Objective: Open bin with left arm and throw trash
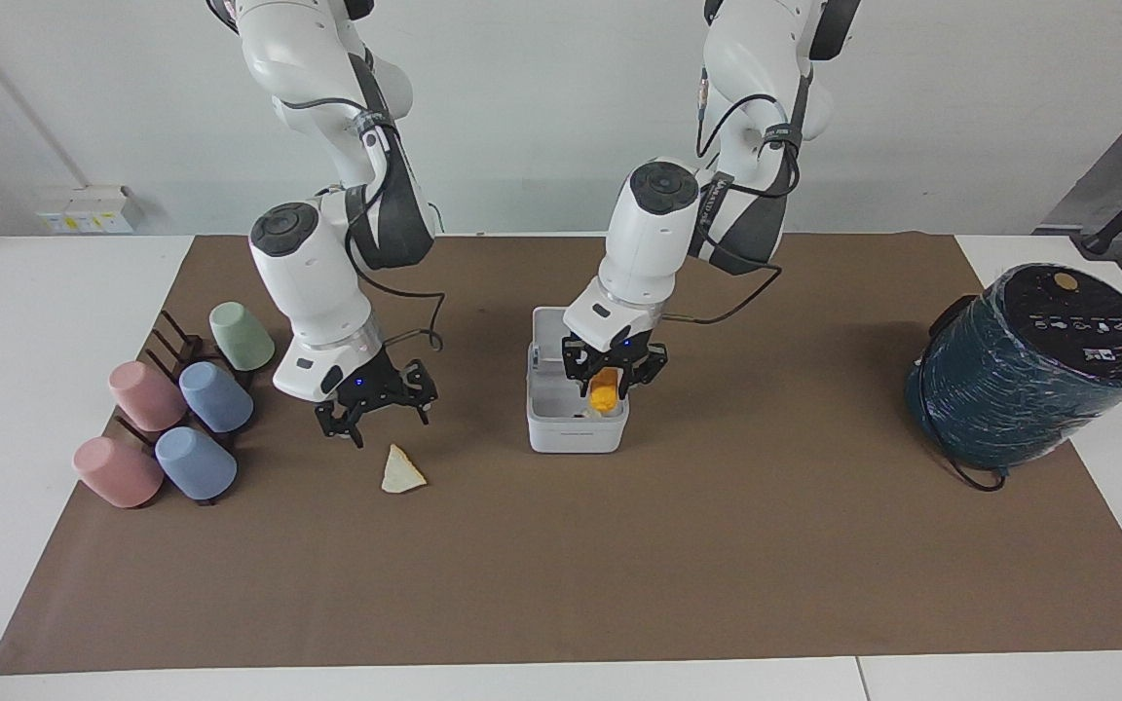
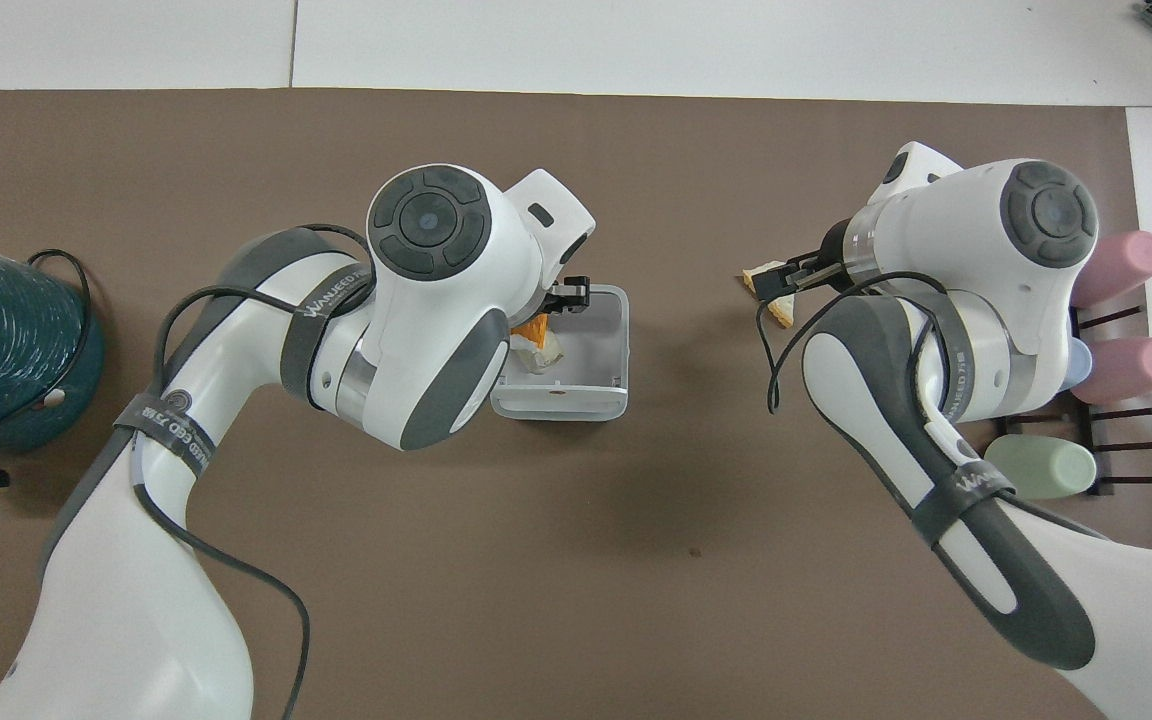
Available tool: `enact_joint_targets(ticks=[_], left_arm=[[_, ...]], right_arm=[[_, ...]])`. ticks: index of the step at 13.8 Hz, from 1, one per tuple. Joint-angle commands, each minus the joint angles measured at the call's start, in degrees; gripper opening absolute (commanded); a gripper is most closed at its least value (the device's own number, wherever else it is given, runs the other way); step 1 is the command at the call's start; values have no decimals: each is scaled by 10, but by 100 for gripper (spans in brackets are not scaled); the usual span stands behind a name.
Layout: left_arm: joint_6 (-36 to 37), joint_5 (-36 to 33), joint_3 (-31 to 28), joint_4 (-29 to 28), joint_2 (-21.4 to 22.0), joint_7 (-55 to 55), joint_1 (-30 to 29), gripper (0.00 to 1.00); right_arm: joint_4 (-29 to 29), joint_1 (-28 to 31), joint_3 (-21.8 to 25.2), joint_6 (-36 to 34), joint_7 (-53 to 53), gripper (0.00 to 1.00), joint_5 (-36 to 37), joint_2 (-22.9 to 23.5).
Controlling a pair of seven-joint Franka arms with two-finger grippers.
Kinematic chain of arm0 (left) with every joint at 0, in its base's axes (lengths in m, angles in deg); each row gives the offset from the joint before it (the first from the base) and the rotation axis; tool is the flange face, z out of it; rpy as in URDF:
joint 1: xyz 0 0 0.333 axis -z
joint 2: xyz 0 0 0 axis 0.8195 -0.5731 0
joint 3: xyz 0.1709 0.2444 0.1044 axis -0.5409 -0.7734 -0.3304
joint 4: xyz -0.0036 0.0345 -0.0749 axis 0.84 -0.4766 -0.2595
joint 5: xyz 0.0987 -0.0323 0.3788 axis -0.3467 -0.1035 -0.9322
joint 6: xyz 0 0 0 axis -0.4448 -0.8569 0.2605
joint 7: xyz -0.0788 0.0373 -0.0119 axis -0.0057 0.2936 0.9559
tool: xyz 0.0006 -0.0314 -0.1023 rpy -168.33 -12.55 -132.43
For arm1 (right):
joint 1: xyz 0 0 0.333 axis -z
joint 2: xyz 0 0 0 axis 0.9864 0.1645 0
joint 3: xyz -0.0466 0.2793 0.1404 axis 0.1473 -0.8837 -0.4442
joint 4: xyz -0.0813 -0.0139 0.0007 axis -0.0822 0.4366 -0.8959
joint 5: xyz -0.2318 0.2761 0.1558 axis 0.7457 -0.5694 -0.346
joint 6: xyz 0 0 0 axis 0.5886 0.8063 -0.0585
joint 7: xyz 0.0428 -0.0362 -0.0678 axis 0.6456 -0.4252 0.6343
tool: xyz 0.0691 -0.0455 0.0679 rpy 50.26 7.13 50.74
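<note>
The white bin (image 1: 576,433) stands mid-mat with its lid (image 1: 545,343) up; it also shows in the overhead view (image 2: 619,335). A white paper wad (image 2: 546,351) lies inside it. My left gripper (image 1: 612,387) is opening to release the orange lump (image 1: 603,391) over the open bin, low at its rim. The lump also shows in the overhead view (image 2: 534,328). My right gripper (image 1: 378,414) is open and empty, well above the mat beside the cream triangular piece (image 1: 402,472), which also shows in the overhead view (image 2: 772,297).
A large dark teal cylinder (image 1: 1033,365) stands at the left arm's end of the mat. A dark rack with pastel pink, blue and green cups (image 1: 181,409) lies at the right arm's end, close to the right arm. The brown mat (image 1: 561,565) covers the table.
</note>
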Motion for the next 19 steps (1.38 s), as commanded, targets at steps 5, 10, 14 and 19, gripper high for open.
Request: enact_joint_targets(ticks=[5,10,14,19], left_arm=[[13,-8,-13,2,16,6,9,100],[151,-10,-25,70,44,-56,-88,100],[251,-11,-30,100,90,-169,-176,100],[346,-29,-26,74,173,-271,-246,100]], right_arm=[[-91,6,-10,148,-138,100,11,28],[-89,6,-10,202,-141,100,11,65],[-88,-1,-10,193,-134,0,11,64],[-52,-2,-8,112,-59,0,11,56]])
